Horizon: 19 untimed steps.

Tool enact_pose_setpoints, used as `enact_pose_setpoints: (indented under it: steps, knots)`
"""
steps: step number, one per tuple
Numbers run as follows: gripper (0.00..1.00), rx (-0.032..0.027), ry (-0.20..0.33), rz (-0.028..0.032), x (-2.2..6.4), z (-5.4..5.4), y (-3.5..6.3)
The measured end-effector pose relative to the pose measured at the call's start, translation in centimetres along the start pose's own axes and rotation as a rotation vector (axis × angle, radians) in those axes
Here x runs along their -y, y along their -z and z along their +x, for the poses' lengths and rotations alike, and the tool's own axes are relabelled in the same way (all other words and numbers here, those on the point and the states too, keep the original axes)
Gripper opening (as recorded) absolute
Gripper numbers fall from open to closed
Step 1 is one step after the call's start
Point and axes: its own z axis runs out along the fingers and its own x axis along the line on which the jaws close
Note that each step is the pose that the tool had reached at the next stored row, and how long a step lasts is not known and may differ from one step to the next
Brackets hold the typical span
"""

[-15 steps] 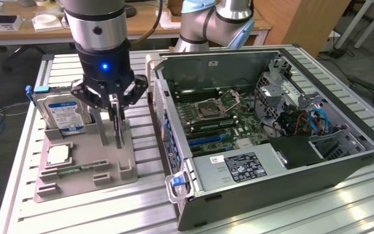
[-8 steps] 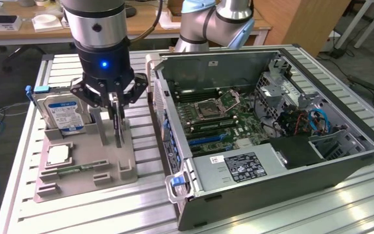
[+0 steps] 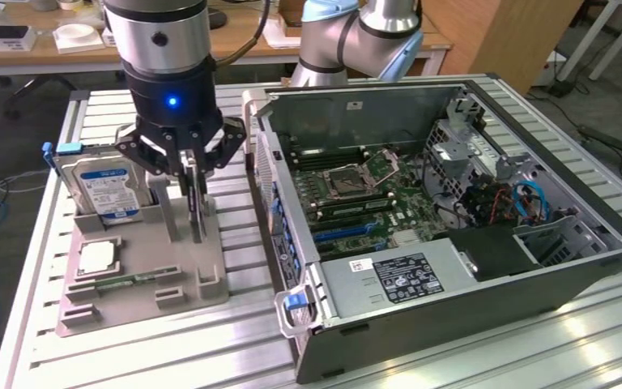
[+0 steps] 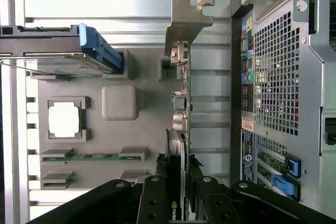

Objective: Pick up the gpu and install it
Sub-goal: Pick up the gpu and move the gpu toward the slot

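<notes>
- Gpu stands on edge in a slot of the grey holder, thin side facing up. I cannot tell whether its lower edge is fully seated in the slot or just clear of it.
- Clock hours below are read on the exterior view, with 12 at the far side of the desk.
- Fingers pinch the card's upper edge, one on each flat face, and the arm stands straight above it at 12 o'clock.
- In the wrist view the silver bracket sits at the card's end away from the fingers and juts past the holder's edge.
- Hard drive stands upright in the holder at 9 to 10 o'clock of the card. It is close, with a narrow gap between them.
- Processor chip lies flat at 8 o'clock, and the memory stick lies in its groove at 7 o'clock. Both sit low, well under the card's top edge.
- Computer case lies open-side up at 3 o'clock. Its port panel faces the holder across a narrow strip of bare slatted desk.
- That near wall of the case rises higher than the holder.
- Inside the case the motherboard lies uncovered, with the power supply at its 6 o'clock edge.
- Bare desk lies open at 6 o'clock of the holder.
</notes>
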Motion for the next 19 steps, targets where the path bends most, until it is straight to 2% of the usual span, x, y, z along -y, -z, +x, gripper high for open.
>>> enact_pose_setpoints:
  steps: [19]
  knots:
    - [0.26,0.0002,0.000,-0.0001,-0.03,0.00,0.55]
